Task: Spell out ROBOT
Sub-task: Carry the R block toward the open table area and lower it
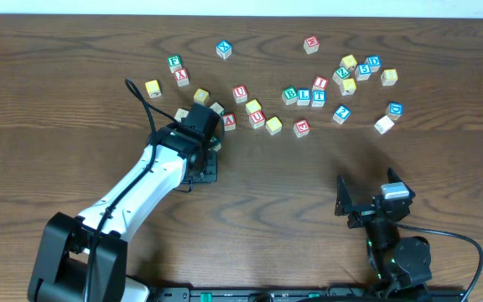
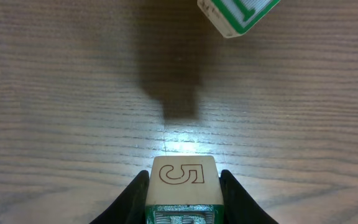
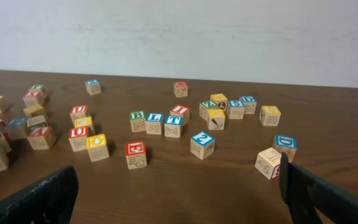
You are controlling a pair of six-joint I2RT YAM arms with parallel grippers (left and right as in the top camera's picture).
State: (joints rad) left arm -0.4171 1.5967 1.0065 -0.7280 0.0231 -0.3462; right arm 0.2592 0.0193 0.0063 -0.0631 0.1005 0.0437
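Your left jaws clamp a 5-marked cube (image 2: pixel 184 176) just off centre of the counter (image 1: pixel 57 50) toward 8 o'clock, while your right jaws gape wide at 4 o'clock, well apart from the green B cube (image 1: pixel 289 95) and blue T cube (image 1: pixel 318 98) at 1 o'clock.

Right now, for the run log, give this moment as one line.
left end effector: shut on cube; right end effector: open; word: not spelled

Your green B cube (image 1: pixel 289 95), blue T cube (image 1: pixel 318 98): letters up, mid-table, near together; yellow O cube (image 1: pixel 273 125) nearby, apart.
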